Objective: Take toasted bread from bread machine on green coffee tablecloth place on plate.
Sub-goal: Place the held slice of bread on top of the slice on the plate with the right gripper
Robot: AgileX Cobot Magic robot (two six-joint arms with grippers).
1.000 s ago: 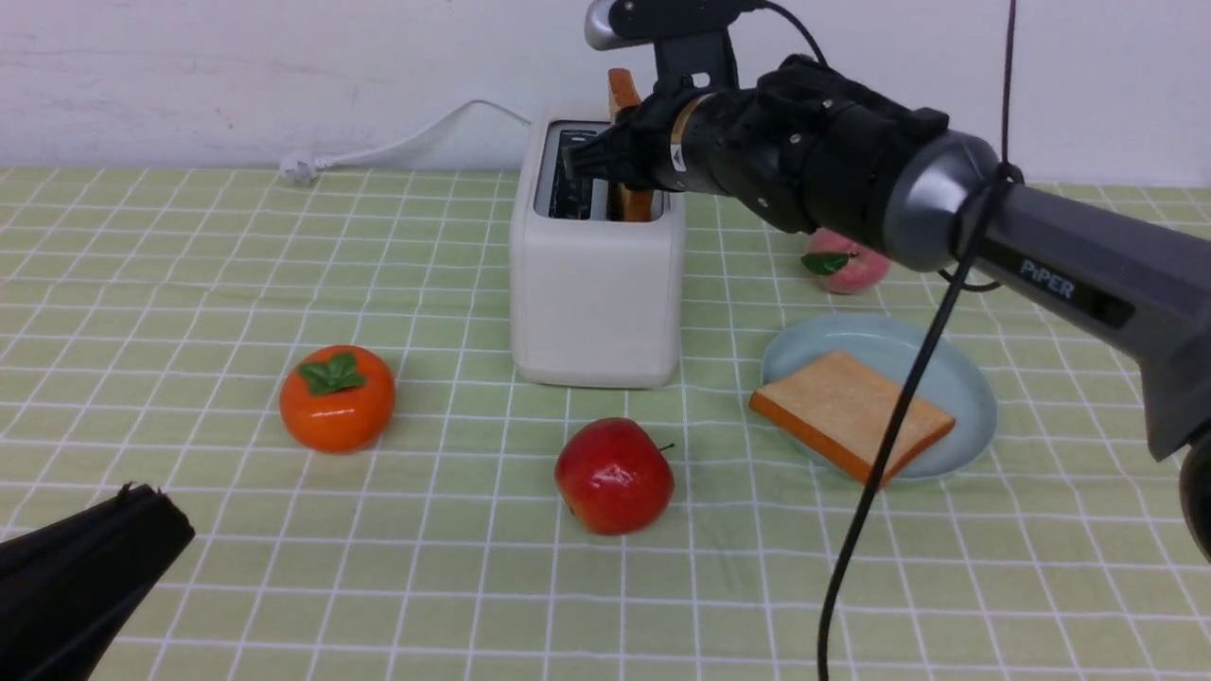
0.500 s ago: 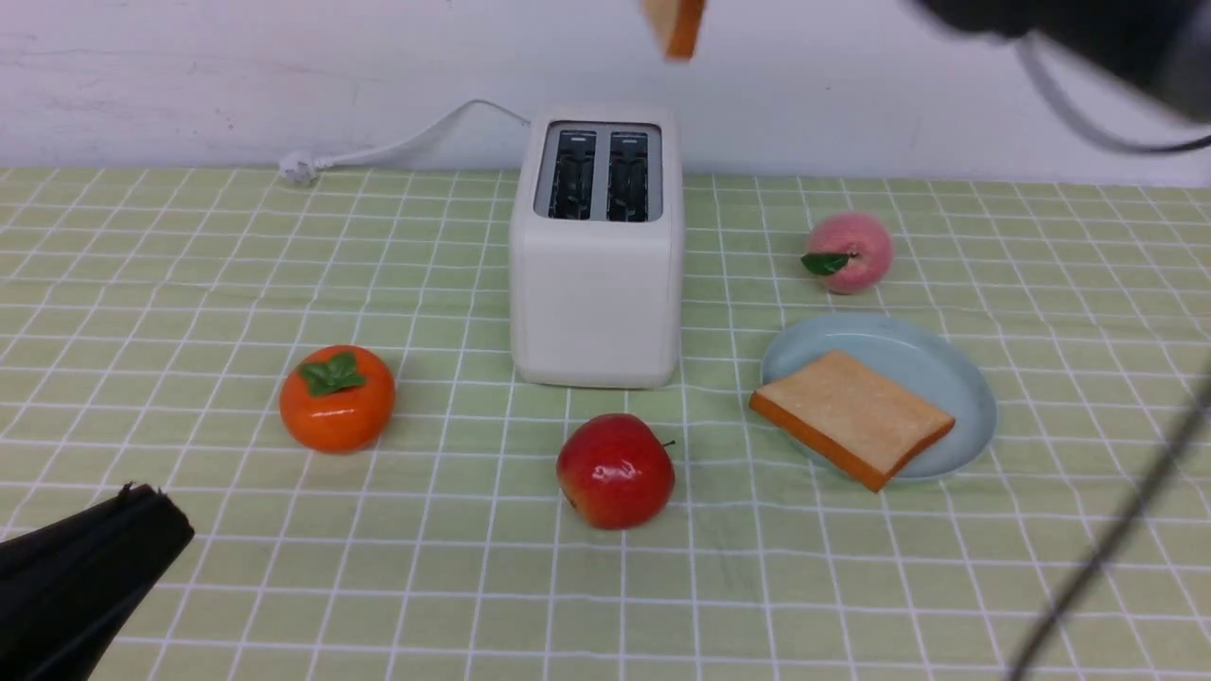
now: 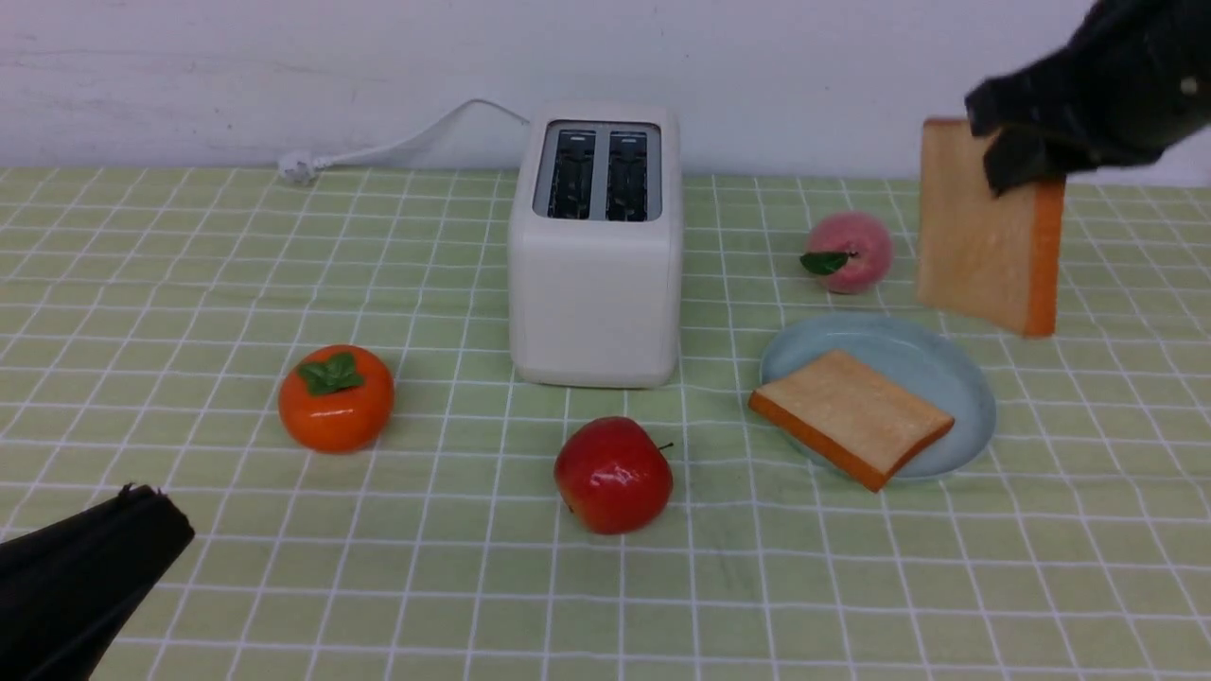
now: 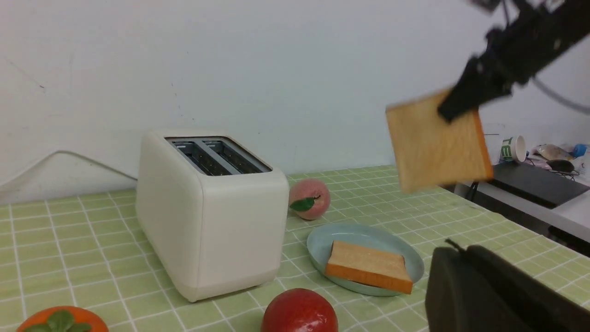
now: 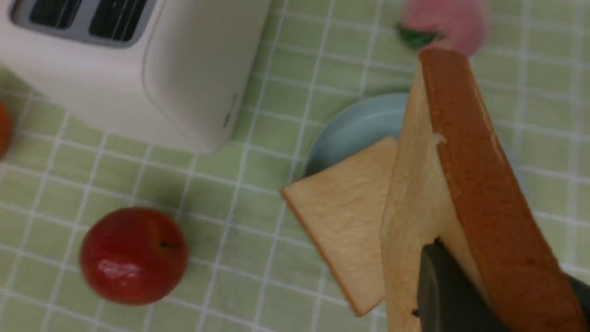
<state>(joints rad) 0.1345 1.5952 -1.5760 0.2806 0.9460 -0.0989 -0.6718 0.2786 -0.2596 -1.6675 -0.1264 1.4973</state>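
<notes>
A shiny red apple (image 3: 613, 476) sits at the front, in the middle. An orange fruit (image 3: 336, 399) with a green leafy top is well off to its left. A pink peach (image 3: 849, 251) with one green leaf lies farther back, on the right.

No lettering, brand or number can be read anywhere. The one mark I can spot is a green print on a white cup (image 4: 513, 148) on the side desk (image 4: 525, 182), past the right claw (image 4: 454, 108) and lower down, and it is too blurred to read.

The right claw is blurred, the left claw (image 3: 151, 511) mostly cropped.
</notes>
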